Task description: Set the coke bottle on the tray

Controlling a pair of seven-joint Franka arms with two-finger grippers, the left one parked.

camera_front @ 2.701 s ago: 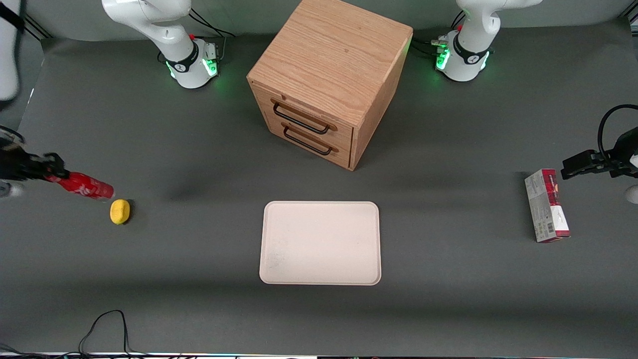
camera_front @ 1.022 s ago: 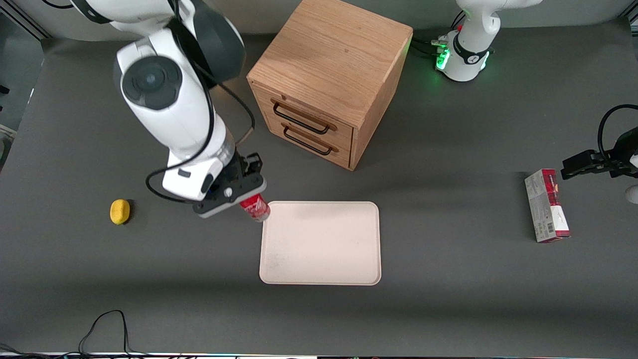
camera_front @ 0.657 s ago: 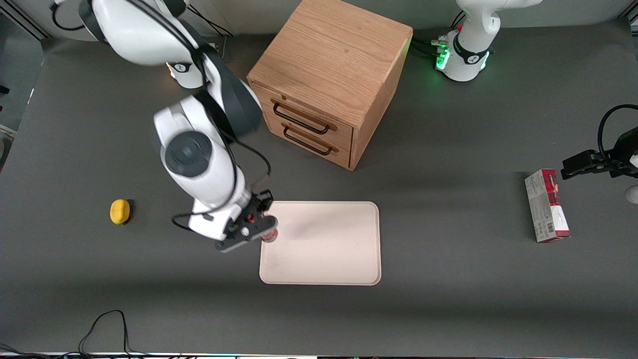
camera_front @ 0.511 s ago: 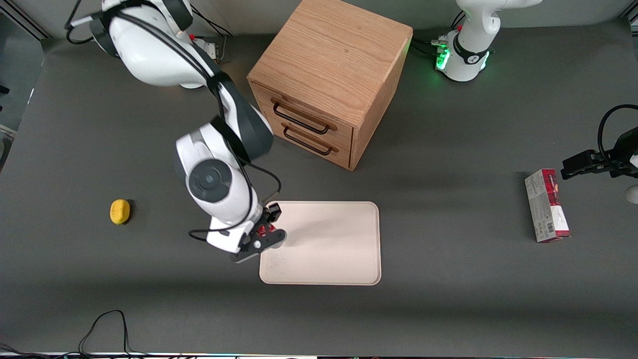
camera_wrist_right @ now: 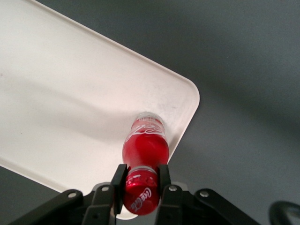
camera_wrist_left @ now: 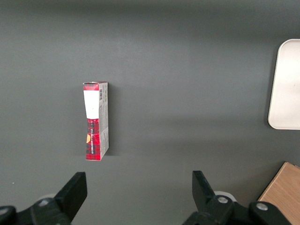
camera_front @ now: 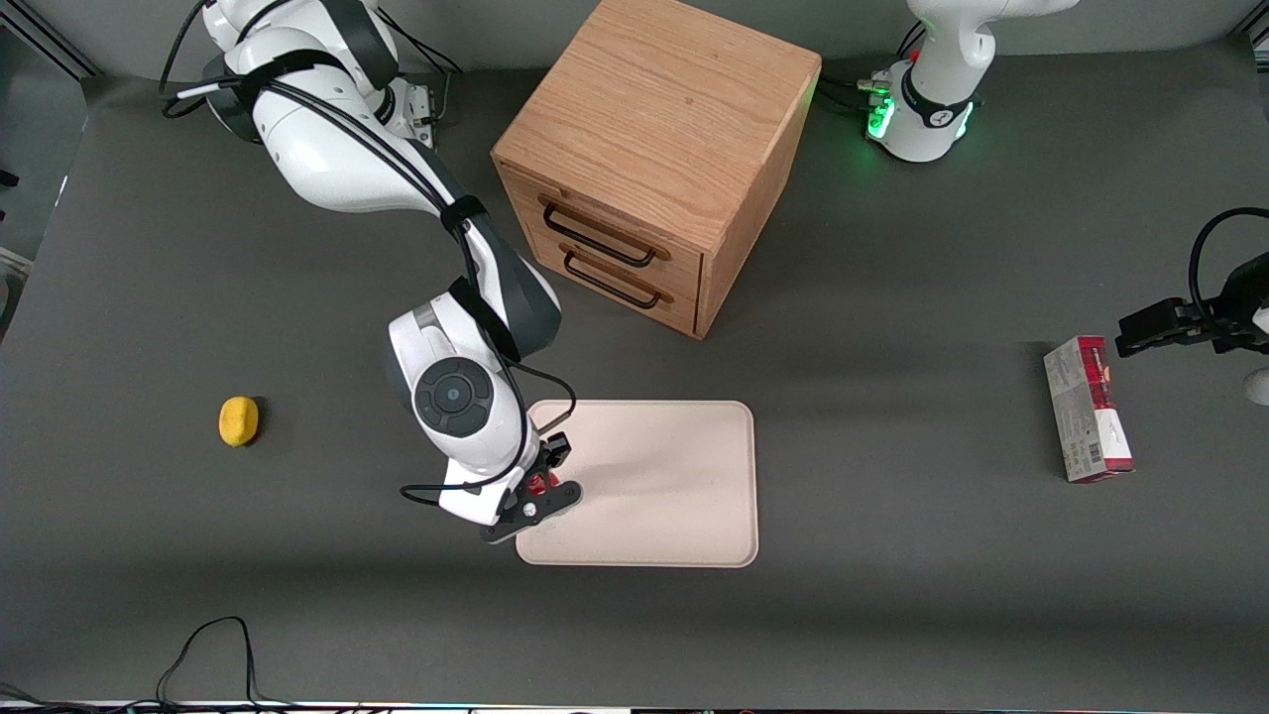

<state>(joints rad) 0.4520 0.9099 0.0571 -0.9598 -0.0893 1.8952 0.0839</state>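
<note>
My right gripper hangs over the cream-white tray, at the tray's corner nearest the front camera on the working arm's side. It is shut on the cap of the red coke bottle, which stands upright under it. In the right wrist view the gripper pinches the red cap, and the bottle's base is at or just above the tray close to its rounded corner. In the front view only a sliver of the bottle shows between the fingers.
A wooden two-drawer cabinet stands farther from the front camera than the tray. A yellow lemon-like object lies toward the working arm's end. A red-and-grey carton lies toward the parked arm's end; it also shows in the left wrist view.
My gripper has carried the bottle from the working arm's end of the table to the tray, then moved nearer the front camera and lower over the tray's corner.
</note>
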